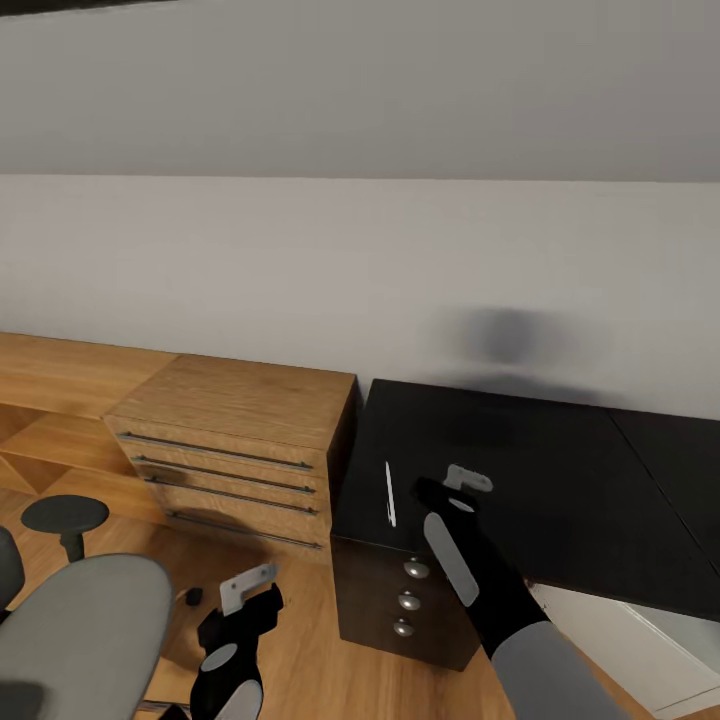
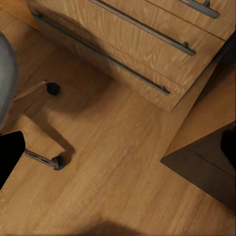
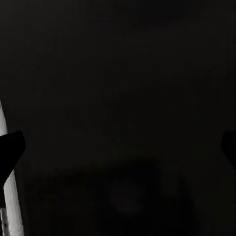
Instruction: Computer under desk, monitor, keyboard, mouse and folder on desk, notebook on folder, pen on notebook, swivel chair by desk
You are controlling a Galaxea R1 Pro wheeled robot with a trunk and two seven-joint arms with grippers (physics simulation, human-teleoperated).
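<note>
The desk (image 1: 560, 490) has a glossy black top against the white wall. A thin white pen (image 1: 389, 492) lies near the top's left end. My right gripper (image 1: 466, 482) hovers just right of the pen, over the desk. In the right wrist view its fingers (image 3: 11, 150) stand wide apart, open and empty, above the black top, with the pen (image 3: 10, 201) at the picture's edge. The grey swivel chair (image 1: 85, 630) stands on the floor at the lower left. My left gripper (image 1: 248, 588) hangs low beside it, open over the wood floor (image 2: 118, 172).
A light-wood drawer cabinet (image 1: 235, 450) with long bar handles stands left of the desk, with low wood shelving beyond it. A black drawer unit (image 1: 405, 598) with round knobs sits under the desk's left end. Chair castors (image 2: 58, 162) rest on the floor near my left gripper.
</note>
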